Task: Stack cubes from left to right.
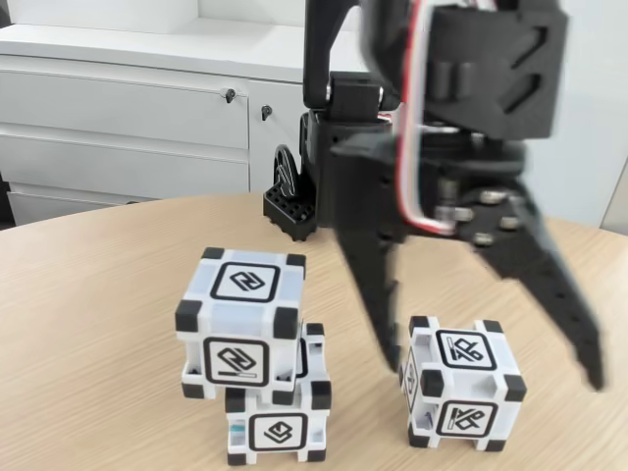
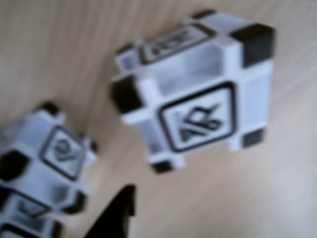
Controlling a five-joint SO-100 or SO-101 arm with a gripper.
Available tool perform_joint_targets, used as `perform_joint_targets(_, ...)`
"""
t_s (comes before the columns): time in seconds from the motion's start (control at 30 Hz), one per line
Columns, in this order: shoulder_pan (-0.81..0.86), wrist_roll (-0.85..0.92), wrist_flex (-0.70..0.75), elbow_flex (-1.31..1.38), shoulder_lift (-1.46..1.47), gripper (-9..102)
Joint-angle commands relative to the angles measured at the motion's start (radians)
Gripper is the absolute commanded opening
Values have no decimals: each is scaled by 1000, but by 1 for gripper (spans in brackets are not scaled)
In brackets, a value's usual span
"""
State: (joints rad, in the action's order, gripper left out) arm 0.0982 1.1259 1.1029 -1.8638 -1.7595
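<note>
Three white cubes with black corners lie on the wooden table. In the fixed view, one cube (image 1: 240, 319) rests on top of another cube (image 1: 280, 424), shifted to the left so that it overhangs. The third cube (image 1: 461, 385) stands alone to the right. My gripper (image 1: 493, 375) is open, its black fingers spread around that lone cube, one tip at its left, the other well off to its right, with nothing held. The wrist view looks down on the lone cube (image 2: 198, 104) and the stacked pair (image 2: 44, 168), with one black fingertip (image 2: 121, 208) at the bottom edge.
The arm's black base (image 1: 294, 196) stands at the back of the round wooden table (image 1: 88, 294). A white cabinet (image 1: 118, 118) with drawers is behind the table. Bare tabletop lies left of the stack.
</note>
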Motion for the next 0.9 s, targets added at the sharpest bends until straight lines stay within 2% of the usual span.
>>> perform_joint_targets(0.0,-37,-20,-26,14,-25,36)
perform_joint_targets(0.13,-84,-41,-12,14,-25,36)
perform_joint_targets(0.87,-83,-77,-5,-40,-52,38)
